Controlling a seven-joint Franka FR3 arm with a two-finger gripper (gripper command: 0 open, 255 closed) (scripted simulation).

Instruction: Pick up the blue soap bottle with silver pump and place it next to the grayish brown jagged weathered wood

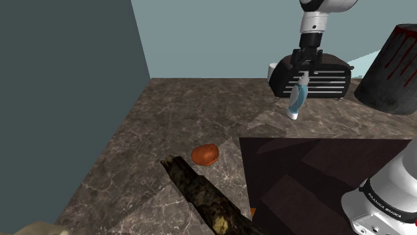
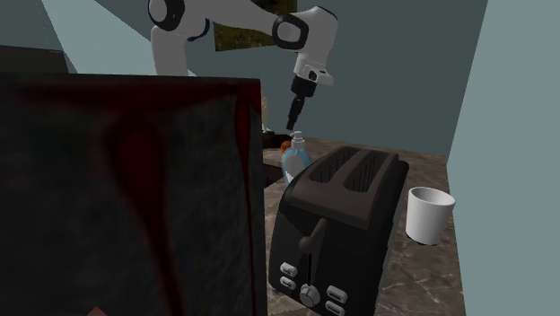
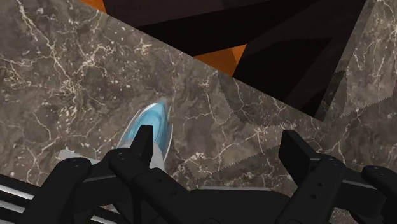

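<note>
The blue soap bottle point(image 1: 297, 98) leans tilted on the dark marble counter point(image 1: 174, 120), right in front of the black toaster point(image 1: 324, 77). My gripper point(image 1: 305, 69) hangs just above its pump end. In the wrist view the fingers stand wide apart, so the gripper point(image 3: 219, 145) is open. The bottle point(image 3: 151, 126) lies against one fingertip point(image 3: 144, 141) and is not clasped; the other finger is well away from it. In the second exterior view the bottle point(image 2: 293, 162) shows behind the toaster point(image 2: 336, 220), under the gripper point(image 2: 293, 118). The grey-brown jagged wood point(image 1: 200, 193) lies at the shoulder view's lower middle.
A round orange-brown object point(image 1: 205, 155) sits on the counter just beyond the wood. A white cup point(image 2: 429, 214) stands beside the toaster. A dark block with red streaks point(image 1: 395, 67) rises at the shoulder view's far right. The stand's dark top point(image 1: 314, 173) borders the counter.
</note>
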